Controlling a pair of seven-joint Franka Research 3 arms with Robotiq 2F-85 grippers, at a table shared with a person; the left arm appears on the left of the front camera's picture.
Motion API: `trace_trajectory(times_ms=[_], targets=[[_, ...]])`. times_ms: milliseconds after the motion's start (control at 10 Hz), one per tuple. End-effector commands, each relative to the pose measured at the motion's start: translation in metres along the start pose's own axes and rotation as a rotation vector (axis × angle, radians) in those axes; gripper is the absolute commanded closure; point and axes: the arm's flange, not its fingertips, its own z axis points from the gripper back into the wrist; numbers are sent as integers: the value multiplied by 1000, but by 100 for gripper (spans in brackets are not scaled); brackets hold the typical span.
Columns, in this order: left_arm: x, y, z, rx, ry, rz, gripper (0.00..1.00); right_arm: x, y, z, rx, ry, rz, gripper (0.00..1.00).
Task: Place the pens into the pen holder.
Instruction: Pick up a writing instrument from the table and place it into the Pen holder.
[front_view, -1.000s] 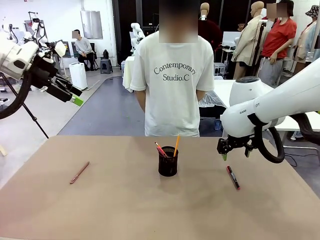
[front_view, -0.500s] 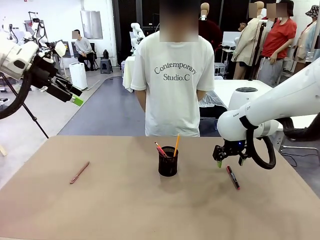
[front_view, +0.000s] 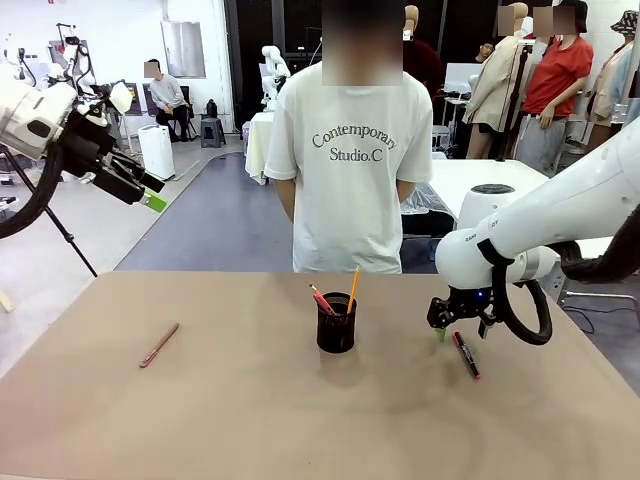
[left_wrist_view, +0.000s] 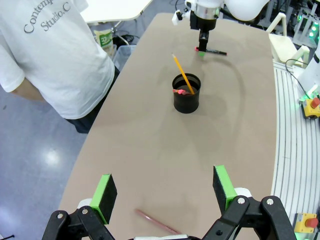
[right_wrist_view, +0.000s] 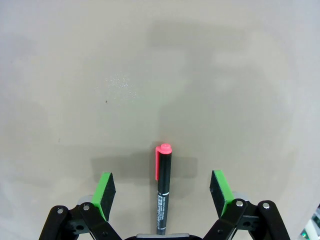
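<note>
While poised over the marker (right_wrist_view: 162, 190), flat on the table (front_view: 250, 420) right of the pen holder (front_view: 336, 325), with the right gripper (front_view: 459, 333) spread wide, lower straight, keep the barrel centred, close gently, then lift clear.

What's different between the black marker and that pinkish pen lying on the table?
The black marker has red ends; the pinkish pen is one pale red and looks slimmer. The marker lies right of the pen holder, the pen far to its left. The right claw hangs open low over the marker; the left claw is raised, open, away from the pen. Both lie flat on the table, outside the holder.
</note>
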Motion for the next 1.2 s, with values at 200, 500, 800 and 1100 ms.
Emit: trace_trajectory(times_ms=[200,500,800,1100], targets=[[0,0,2,6,5,-1,0,9,-7,-5,-14,-29,34,30],[0,0,2,6,5,-1,0,10,-7,-4,-9,-20,26,90],[0,0,2,6,5,-1,0,9,-7,-5,-3,-8,24,100],[0,0,2,6,5,-1,0,11,-8,-1,43,5,66,100]])
